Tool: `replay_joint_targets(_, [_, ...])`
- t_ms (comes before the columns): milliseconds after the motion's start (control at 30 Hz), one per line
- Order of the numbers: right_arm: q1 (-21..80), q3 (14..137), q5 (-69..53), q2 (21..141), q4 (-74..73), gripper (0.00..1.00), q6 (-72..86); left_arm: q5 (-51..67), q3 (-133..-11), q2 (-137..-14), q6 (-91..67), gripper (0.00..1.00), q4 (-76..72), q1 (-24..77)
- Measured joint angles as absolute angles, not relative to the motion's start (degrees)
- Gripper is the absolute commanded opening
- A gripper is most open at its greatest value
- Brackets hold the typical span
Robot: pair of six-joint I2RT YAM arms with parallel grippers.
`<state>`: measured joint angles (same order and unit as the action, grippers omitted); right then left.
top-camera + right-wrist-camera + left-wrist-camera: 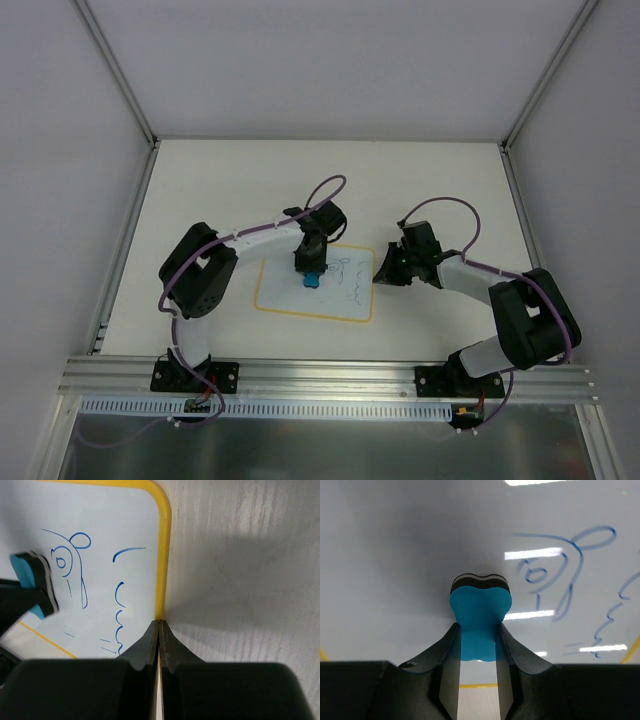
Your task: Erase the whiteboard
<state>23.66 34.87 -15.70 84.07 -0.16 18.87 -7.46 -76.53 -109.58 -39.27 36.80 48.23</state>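
In the top view, the whiteboard was seen lying flat on the pale table, a little toward 6 o'clock from the table's centre and between the two arms. Blue marker doodles were found on its 3 o'clock half, while the 9 o'clock half was seen bare and white. The left gripper was positioned over the middle of the board, reaching in from 10 o'clock, and a blue eraser was gripped firmly between its fingers. In the left wrist view, the eraser was seen squeezed at the waist by the dark fingers, with its black-and-white felt face set against the board surface; the doodles were shown just toward 2 o'clock from it. The right gripper was placed at the board's 3 o'clock edge, with its fingers closed tightly together. In the right wrist view, those closed tips were seen resting at the outer side of the yellow border, where board met table.
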Motion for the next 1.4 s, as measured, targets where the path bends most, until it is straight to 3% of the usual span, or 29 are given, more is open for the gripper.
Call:
replay_joint_targets(200, [23.66,34.89,-15.73,84.14,-0.16,0.0,18.87,-10.72,-76.25,-109.34,-37.39,0.0,37.8,43.83])
replay_joint_targets(600, [23.66,35.05,-15.99,84.4,-0.19,0.0,18.87,-13.21,-73.45,-107.39,-39.79,0.0,39.7,59.0])
replay_joint_targets(900, [23.66,35.05,-15.99,84.4,-0.16,0.0,18.87,-9.76,-77.56,-109.82,-39.99,0.0,41.95,61.01])
replay_joint_targets(1400, [23.66,35.05,-16.56,84.99,1.08,0.0,18.87,-14.61,-82.5,-113.45,-33.89,0.0,42.22,43.64])
